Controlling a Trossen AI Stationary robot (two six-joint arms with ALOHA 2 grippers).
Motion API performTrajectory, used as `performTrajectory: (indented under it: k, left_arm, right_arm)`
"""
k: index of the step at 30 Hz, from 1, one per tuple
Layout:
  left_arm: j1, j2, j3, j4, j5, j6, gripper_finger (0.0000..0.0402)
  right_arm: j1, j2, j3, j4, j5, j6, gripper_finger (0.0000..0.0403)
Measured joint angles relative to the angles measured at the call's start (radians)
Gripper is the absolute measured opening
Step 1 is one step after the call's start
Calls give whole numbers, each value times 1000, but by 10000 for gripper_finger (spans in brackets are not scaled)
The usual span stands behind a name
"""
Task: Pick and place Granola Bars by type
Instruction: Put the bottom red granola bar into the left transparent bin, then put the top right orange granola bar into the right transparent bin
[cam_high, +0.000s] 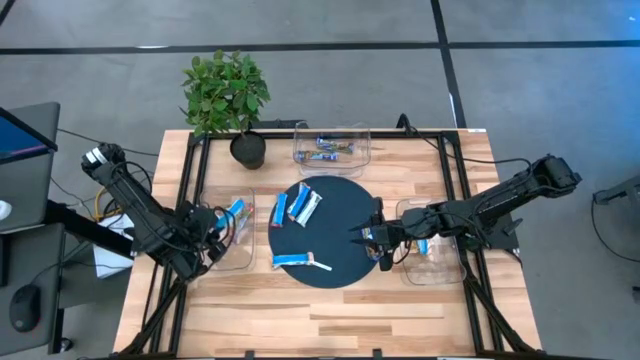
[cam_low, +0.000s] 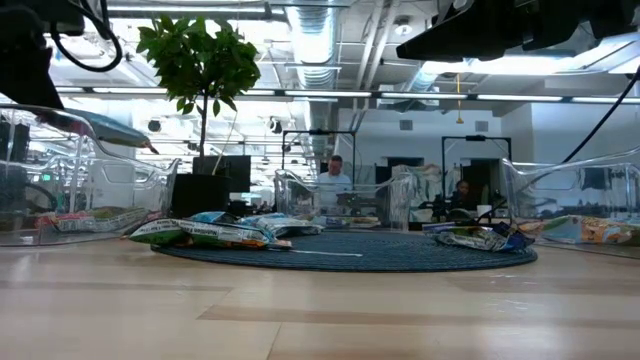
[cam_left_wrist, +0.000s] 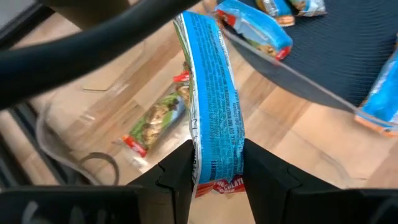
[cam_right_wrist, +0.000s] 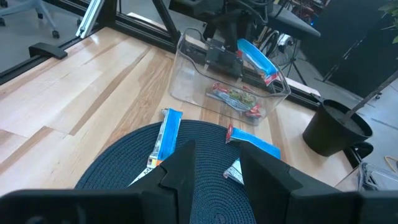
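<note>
We see the left gripper (cam_left_wrist: 214, 171) pinching a blue-and-white glossy granola bar (cam_left_wrist: 214, 106) by one end, so the packet sticks out sideways from the jaws, sloping down. Just beneath this gripper is the clear plastic bin on the left side (cam_high: 245, 262), where one multicoloured bar (cam_left_wrist: 155, 119) lies already. We judge the step in hand is the placing of the blue bar; the next move calls for lowering and releasing it. The right gripper (cam_right_wrist: 214, 163) hovers with spread, empty jaws over the round dark woven mat (cam_high: 345, 208), with more blue bars (cam_right_wrist: 163, 138) ahead of it.
</note>
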Motion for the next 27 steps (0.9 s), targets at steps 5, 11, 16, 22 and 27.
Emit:
performTrajectory:
  k: [5, 11, 16, 22, 27]
  left_arm:
    - [0, 0, 0, -15, 6, -2, 133]
    - [0, 0, 0, -15, 6, -2, 164]
    - [0, 0, 0, -4, -13, 21, 178]
    - [0, 0, 0, 87, -180, 183, 178]
    - [-19, 0, 0, 271, -423, 497, 178]
  right_arm:
    - [0, 0, 0, 0, 0, 0, 118]
    - [0, 0, 0, 0, 0, 0, 118]
    - [0, 0, 0, 0, 0, 0, 118]
    - [-1, 0, 0, 0, 0, 26, 118]
    - [-26, 0, 0, 0, 0, 134, 118]
